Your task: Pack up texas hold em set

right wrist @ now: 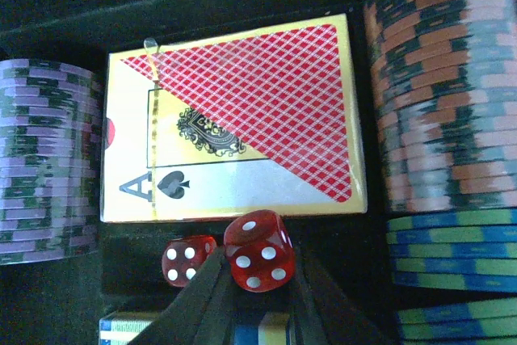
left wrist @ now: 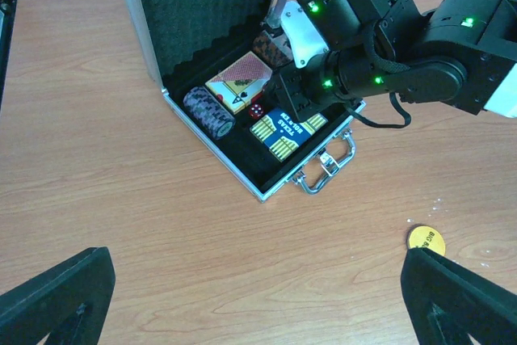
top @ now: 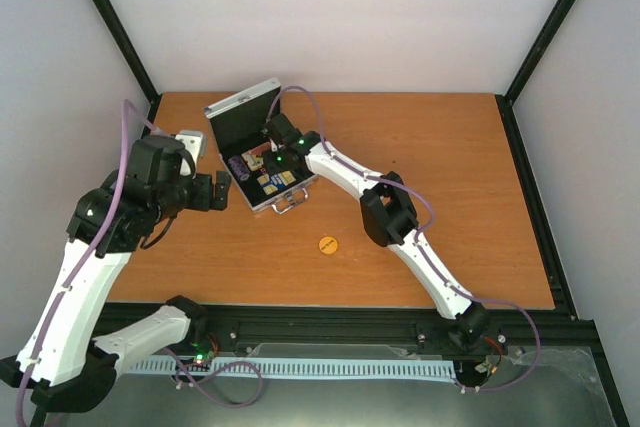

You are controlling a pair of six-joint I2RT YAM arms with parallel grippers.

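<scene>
Right pincer [right wrist: 257, 274] pinching one red die [right wrist: 258, 250] low inside the open case [top: 243, 110], beside the second die [right wrist: 188, 260]. I should seat it below the card deck [right wrist: 234, 119] before releasing. Left pincer [left wrist: 258, 296] spread above the tabletop [top: 450, 167]; orange button [top: 327, 244] unpacked.

Non-task stuff on my feed: brown wood-grain tabletop [top: 450, 167], plain white enclosure walls [top: 350, 17] with black frame posts [top: 550, 32] in the corners, black rail [top: 330, 322] along the near edge, white slotted strip [top: 330, 368] just below it.
</scene>
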